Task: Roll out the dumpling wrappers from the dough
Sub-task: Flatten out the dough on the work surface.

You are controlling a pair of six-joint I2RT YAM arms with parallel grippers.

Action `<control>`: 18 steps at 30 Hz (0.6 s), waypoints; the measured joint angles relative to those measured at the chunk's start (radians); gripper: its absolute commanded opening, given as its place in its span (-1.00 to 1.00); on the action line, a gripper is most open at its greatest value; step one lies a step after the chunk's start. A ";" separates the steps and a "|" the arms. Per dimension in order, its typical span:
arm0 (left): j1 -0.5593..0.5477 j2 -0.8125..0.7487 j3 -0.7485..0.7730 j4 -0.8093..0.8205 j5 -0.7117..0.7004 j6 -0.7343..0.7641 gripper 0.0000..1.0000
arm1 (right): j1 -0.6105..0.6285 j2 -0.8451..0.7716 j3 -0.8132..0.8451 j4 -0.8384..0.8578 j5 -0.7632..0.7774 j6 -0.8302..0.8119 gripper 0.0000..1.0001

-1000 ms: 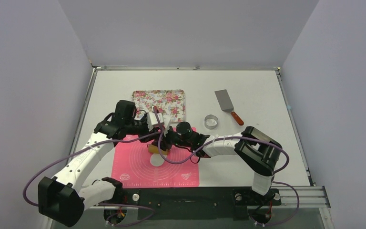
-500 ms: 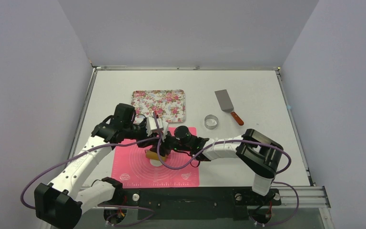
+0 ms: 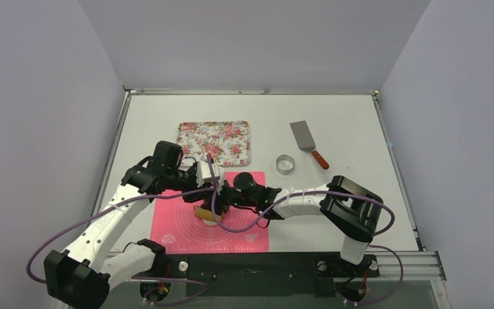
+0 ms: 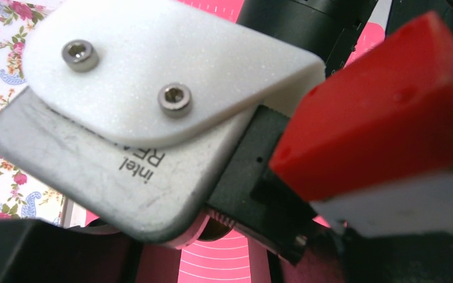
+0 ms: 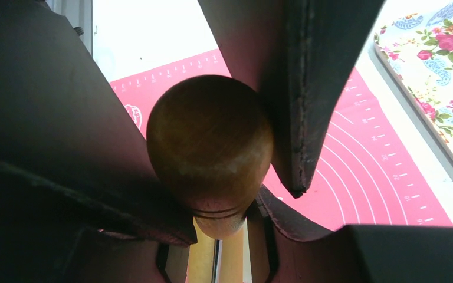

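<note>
- Top external view:
  - The left tool [image 3: 215, 188] and the right tool [image 3: 222, 203] are seen close together over a pink mat [image 3: 180, 228] laid on the worktop [image 3: 360, 129].
  - A wooden rolling pin [image 3: 204, 212] is seen on the mat, just under both tools.
  - The dumpling wrapper [image 3: 212, 221], a white disc, is mostly covered by the pin. Only its near edge is shown, just on the base side of the right tool.
  - A floral tray [image 3: 215, 138] is set beyond the left tool, at the mat's far edge.
  - A ring cutter [image 3: 285, 164] and a spatula [image 3: 305, 138] are placed well apart from the right tool, on its far right side.
- Left wrist view:
  - The view is largely blocked by the right arm's camera housing [image 4: 118, 159], a silver plate under a white bracket with two screws, right in front of the left tool.
  - A red block [image 4: 383, 112] is seen at the right.
  - Slivers of the tray and the mat are shown around the housing.
  - Whether the left tool is spread or pressed together cannot be told.
- Right wrist view:
  - The right tool is pinched on the rounded wooden handle of the rolling pin, with one dark finger [image 5: 289, 88] pressed against each side.
  - The mat is seen beneath and beyond the tool, with the tray at the upper right.
</note>
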State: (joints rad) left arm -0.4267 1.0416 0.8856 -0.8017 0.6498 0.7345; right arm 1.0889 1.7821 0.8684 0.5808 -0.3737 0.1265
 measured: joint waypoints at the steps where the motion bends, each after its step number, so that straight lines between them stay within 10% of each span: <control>1: 0.000 -0.002 0.001 -0.008 0.002 0.003 -1.00 | 0.003 -0.002 0.000 -0.003 -0.002 0.002 -1.00; 18: -0.004 -0.011 0.011 -0.068 0.009 0.010 -1.00 | 0.020 -0.017 0.008 -0.049 -0.018 0.017 -1.00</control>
State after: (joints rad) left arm -0.4305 1.0306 0.8970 -0.8696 0.6590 0.7448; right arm 1.1091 1.7653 0.8764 0.5316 -0.3912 0.1436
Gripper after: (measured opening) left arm 0.335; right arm 0.306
